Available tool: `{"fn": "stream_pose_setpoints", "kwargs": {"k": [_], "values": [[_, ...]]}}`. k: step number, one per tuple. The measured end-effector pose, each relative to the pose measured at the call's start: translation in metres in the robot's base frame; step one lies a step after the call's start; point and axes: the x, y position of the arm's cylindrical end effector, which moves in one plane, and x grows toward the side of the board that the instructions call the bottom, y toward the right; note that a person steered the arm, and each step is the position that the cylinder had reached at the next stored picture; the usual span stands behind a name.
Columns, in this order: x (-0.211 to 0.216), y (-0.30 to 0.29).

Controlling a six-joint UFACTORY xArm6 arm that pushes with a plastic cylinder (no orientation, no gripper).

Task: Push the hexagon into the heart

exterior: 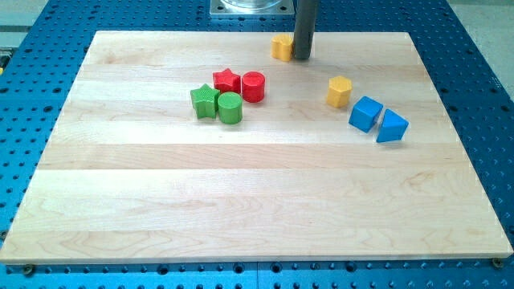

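A yellow hexagon (340, 91) lies right of the board's middle, in the upper half. A yellow block that looks like a heart (281, 46) lies at the board's top edge, up and to the left of the hexagon. My dark rod comes down from the view's top, and my tip (302, 58) rests on the board right against the heart's right side. The tip is well above and left of the hexagon, apart from it.
A red star (227, 80), a red cylinder (254, 86), a green star (205, 101) and a green cylinder (230, 107) cluster left of centre. A blue cube (365, 113) and a blue triangular block (392, 126) sit just below and right of the hexagon. The wooden board (241, 201) lies on a blue perforated table.
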Motion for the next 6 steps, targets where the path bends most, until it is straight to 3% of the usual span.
{"fn": "stream_pose_setpoints", "kwargs": {"k": [2,3,4,5,6], "values": [[-0.009,-0.027],[0.018,0.037],[0.018,0.119],[0.073,0.120],[0.119,0.078]]}}
